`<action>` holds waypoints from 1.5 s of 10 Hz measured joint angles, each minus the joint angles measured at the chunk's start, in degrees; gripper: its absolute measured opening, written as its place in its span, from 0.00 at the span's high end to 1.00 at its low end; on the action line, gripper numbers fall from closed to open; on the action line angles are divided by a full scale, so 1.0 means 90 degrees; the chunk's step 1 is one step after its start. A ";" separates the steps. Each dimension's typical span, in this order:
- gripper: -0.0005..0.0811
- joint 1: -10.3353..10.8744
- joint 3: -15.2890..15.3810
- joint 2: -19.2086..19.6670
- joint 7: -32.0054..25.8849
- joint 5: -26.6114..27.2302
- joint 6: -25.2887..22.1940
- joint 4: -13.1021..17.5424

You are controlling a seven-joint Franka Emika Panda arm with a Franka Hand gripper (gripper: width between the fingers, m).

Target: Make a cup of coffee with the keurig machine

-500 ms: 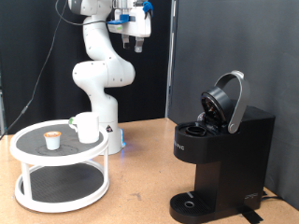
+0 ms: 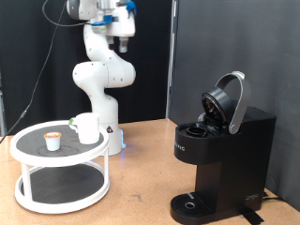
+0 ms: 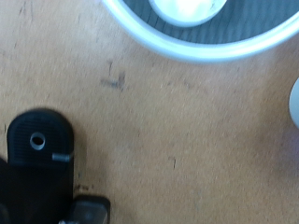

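The white cup [image 2: 87, 127] stands on the top shelf of a round white two-tier stand [image 2: 28, 153] at the exterior view's left. The black keurig machine [image 2: 230, 155] stands at the right with its domed lid raised. My gripper [image 2: 120, 39] hangs high near the exterior view's top, far above the cup and stand, with nothing visibly between its fingers. The wrist view looks straight down: the cup [image 3: 192, 7] shows from above inside the stand's white rim [image 3: 201, 49], and the machine's black drip base [image 3: 37, 142] lies at a corner. My fingers do not show there.
A tiny white pod with a brown top [image 2: 53, 141] sits on the stand next to the cup. The arm's white base [image 2: 111, 131] stands just behind the stand. Bare wooden tabletop [image 2: 141, 178] lies between stand and machine. A black panel backs the scene.
My gripper has moved towards the exterior view's left. The cup, pod and machine have not moved.
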 joint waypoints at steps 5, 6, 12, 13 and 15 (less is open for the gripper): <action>0.09 -0.0324 -0.0332 -0.0094 -0.0019 -0.0146 0.0201 -0.0178; 0.09 -0.0507 -0.0460 -0.0046 -0.0008 -0.0274 0.0196 -0.0195; 0.09 -0.1026 -0.1428 0.0390 -0.0666 -0.1175 0.0502 -0.0136; 0.09 -0.1037 -0.1620 0.0494 -0.0879 -0.1303 0.0555 -0.0077; 0.09 -0.1035 -0.1721 0.0596 -0.1025 -0.1333 0.0610 -0.0035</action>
